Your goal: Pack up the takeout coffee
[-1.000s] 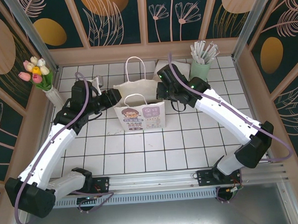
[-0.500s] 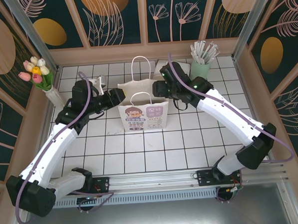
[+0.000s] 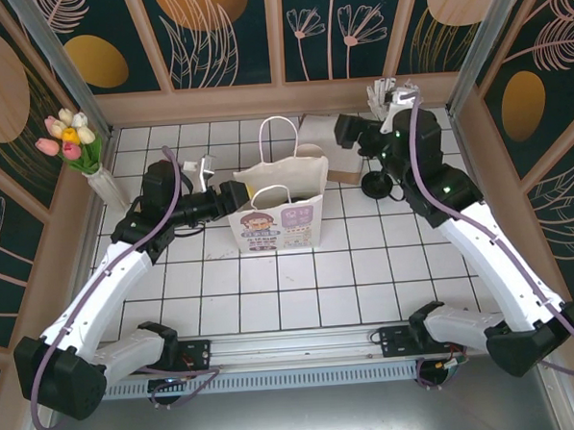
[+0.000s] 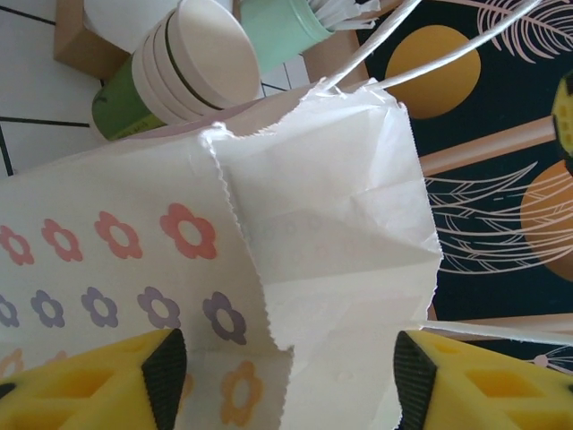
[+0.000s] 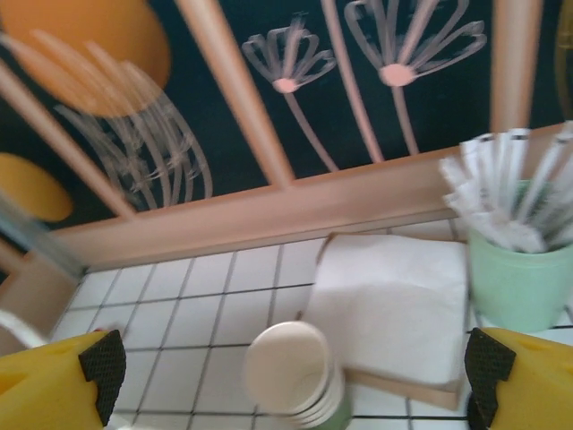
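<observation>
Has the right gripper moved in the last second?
Yes: the right gripper left the bag and swung right and farther back, up to the straws.

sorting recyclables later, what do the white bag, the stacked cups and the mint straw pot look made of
The white bag: thin matte paper, by its saw-toothed top edge and creases.
The stacked cups: likely paper, matte cream inside, rolled rims, green outside.
The mint straw pot: smooth even wall, maybe plastic or ceramic; too blurred to tell.

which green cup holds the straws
The paler mint-green pot, full of wrapped straws; the darker green cup left of it holds none and shows a cream inside.
</observation>
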